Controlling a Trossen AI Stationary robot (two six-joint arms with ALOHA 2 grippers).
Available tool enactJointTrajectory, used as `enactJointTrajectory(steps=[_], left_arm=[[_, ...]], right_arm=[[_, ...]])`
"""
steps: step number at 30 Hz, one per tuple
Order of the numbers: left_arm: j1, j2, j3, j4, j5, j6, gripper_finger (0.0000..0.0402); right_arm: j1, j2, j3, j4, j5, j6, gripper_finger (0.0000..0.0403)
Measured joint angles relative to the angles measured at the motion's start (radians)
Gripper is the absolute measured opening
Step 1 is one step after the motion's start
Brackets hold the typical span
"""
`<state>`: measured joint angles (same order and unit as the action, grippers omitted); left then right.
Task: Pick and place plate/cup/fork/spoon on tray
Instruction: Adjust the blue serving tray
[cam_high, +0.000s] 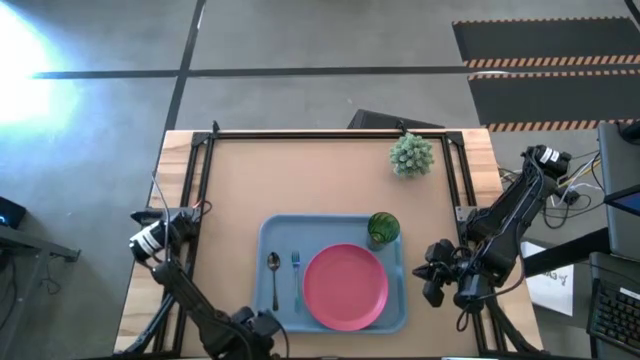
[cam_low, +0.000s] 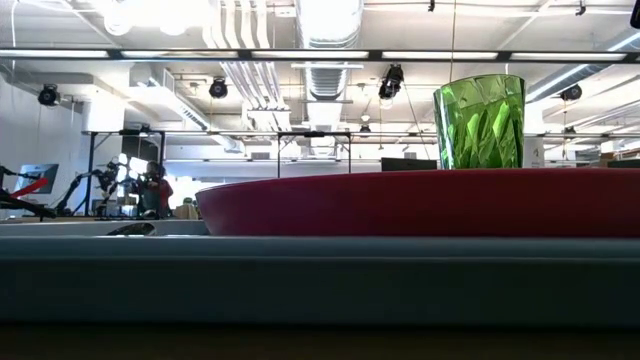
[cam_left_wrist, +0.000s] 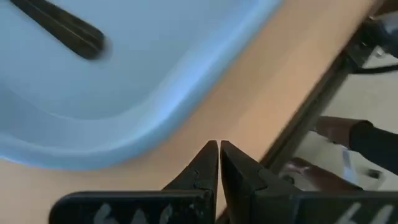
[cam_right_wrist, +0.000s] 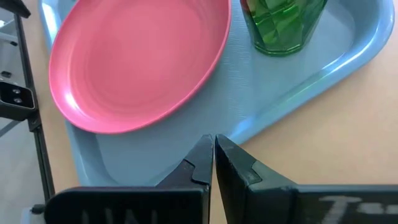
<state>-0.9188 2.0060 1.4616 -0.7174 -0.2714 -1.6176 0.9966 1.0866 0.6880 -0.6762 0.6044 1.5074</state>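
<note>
- Four pieces of tableware already sit on the tray (cam_high: 268, 232), low and centre in the high view: we see the plate (cam_high: 345, 286) filling its middle, the cup (cam_high: 383, 228) upright at its upper-right corner, the fork (cam_high: 296, 276) and the spoon (cam_high: 274, 278) side by side at its left.
- We judge the placing finished; nothing remains on the bare table except a potted plant (cam_high: 411, 154) near the upper right, which is not part of the job.
- Both utensils lie with long axes running up-down in the high view, heads toward the top of frame.
- Left gripper (cam_left_wrist: 219, 152) sits off the tray's lower-left corner, fingertips pressed together, empty.
- Right gripper (cam_right_wrist: 213, 148) waits just right of the tray, likewise closed on nothing.
- Next, we expect the left gripper to push the tray up and slightly right in the high view.
</note>
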Motion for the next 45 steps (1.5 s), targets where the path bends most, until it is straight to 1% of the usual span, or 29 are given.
enactJointTrajectory(steps=[3, 7, 11, 23, 26, 35, 38, 42, 45], left_arm=[[0.011, 0.0, -0.005, -0.01, -0.002, 0.001, 0.0], [0.026, 0.002, -0.007, -0.01, -0.05, 0.002, 0.0], [0.041, 0.004, -0.007, -0.007, -0.075, 0.014, 0.0], [0.054, 0.005, -0.014, -0.009, -0.088, 0.036, 0.0], [0.06, 0.005, -0.023, -0.017, -0.108, 0.036, 0.0], [0.099, 0.002, -0.059, -0.018, -0.124, 0.034, 0.0], [0.115, 0.002, -0.064, -0.022, -0.124, 0.055, 0.0], [0.133, 0.002, -0.068, -0.025, -0.133, 0.081, 0.0], [0.135, 0.002, -0.058, -0.034, -0.155, 0.1, 0.0]], right_arm=[[0.0, 0.0, 0.0, 0.0, 0.0, 0.001, 0.0008], [0.0, 0.0, 0.0, 0.0, 0.0, 0.002, 0.0008], [0.0, 0.0, 0.0, 0.0, 0.0, 0.003, 0.0008], [0.0, 0.0, 0.0, -0.001, 0.001, 0.003, 0.0008], [0.0, 0.0, 0.0, -0.001, 0.001, 0.003, 0.0008], [0.0, 0.0, 0.0, 0.004, 0.001, 0.003, 0.0008], [0.0, 0.0, 0.0, 0.009, 0.0, 0.003, 0.0008], [0.0, -0.007, 0.0, 0.03, -0.007, 0.003, 0.0008], [0.0, -0.011, 0.018, 0.038, -0.039, 0.003, 0.0008]])
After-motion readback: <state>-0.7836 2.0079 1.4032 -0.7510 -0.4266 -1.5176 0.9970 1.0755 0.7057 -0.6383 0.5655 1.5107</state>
